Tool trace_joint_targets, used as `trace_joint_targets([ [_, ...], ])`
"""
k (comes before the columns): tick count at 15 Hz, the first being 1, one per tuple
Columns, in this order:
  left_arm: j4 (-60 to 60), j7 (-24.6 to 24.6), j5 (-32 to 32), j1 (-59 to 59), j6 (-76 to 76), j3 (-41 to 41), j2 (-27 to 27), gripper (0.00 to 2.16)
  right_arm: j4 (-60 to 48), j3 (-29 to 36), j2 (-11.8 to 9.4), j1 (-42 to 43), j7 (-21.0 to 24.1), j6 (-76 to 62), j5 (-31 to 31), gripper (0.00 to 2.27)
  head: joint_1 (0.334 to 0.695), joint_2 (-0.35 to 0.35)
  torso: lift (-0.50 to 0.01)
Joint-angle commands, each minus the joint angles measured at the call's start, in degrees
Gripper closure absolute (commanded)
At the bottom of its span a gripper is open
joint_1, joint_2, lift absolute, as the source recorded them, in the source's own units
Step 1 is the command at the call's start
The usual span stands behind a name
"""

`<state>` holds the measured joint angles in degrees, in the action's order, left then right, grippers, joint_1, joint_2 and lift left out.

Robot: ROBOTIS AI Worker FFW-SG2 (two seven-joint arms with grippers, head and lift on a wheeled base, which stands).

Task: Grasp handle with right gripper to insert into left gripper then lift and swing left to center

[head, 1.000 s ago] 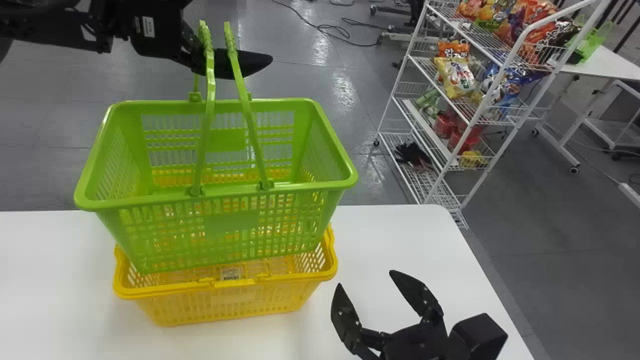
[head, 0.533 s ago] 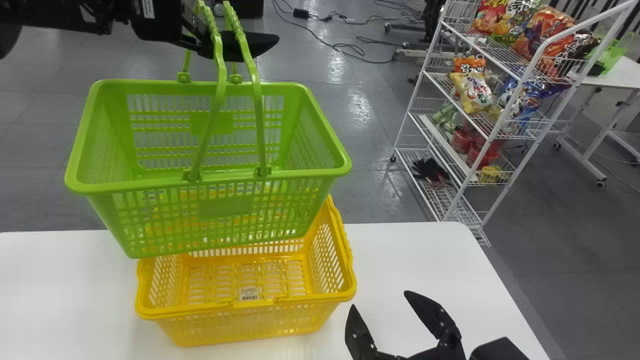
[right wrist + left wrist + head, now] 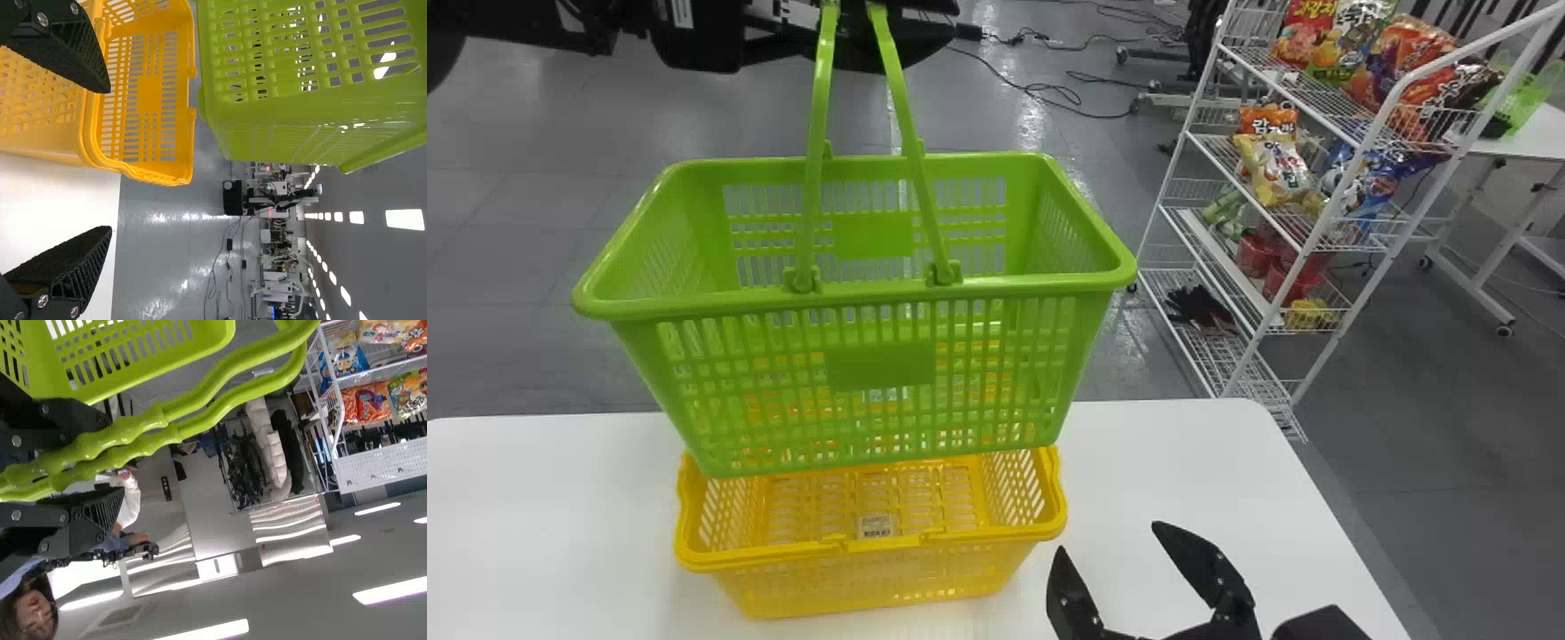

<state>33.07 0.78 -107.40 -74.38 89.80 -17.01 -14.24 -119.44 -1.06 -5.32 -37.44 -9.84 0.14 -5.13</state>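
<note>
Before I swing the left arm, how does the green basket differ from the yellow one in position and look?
The green basket hangs in the air from the left gripper; the yellow basket sits on the table. The green one's handles stand up, while the yellow one has none raised. Both are open-topped, with slotted walls.

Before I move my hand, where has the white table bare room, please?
The white table is bare left of the yellow shopping basket, and right of it, beyond the right pincer. Crowded: the middle, where the green shopping basket hangs over the yellow one.
</note>
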Motion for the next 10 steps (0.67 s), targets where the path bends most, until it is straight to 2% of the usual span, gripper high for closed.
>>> trace_joint_targets([
  [1, 0.2, -0.3, 0.2, 0.1, 0.2, 0.0, -0.2, 2.07, 0.0, 0.0, 0.0, 0.0, 0.0, 0.0, -0.1, 0.06, 0.611, -0.196, -0.093],
  [5, 0.2, -0.8, 0.2, -0.2, 0.2, -0.5, -2.3, 2.07, 0.0, 0.1, 0.0, 0.0, 0.0, 0.0, -0.1, 0.06, 0.612, -0.193, -0.093],
  [10, 1.3, -2.4, 0.1, -1.4, 0.2, -1.7, -14.9, 2.07, 0.0, 0.4, -0.1, 0.0, 0.0, -0.4, -0.1, 0.06, 0.605, -0.124, -0.093],
])
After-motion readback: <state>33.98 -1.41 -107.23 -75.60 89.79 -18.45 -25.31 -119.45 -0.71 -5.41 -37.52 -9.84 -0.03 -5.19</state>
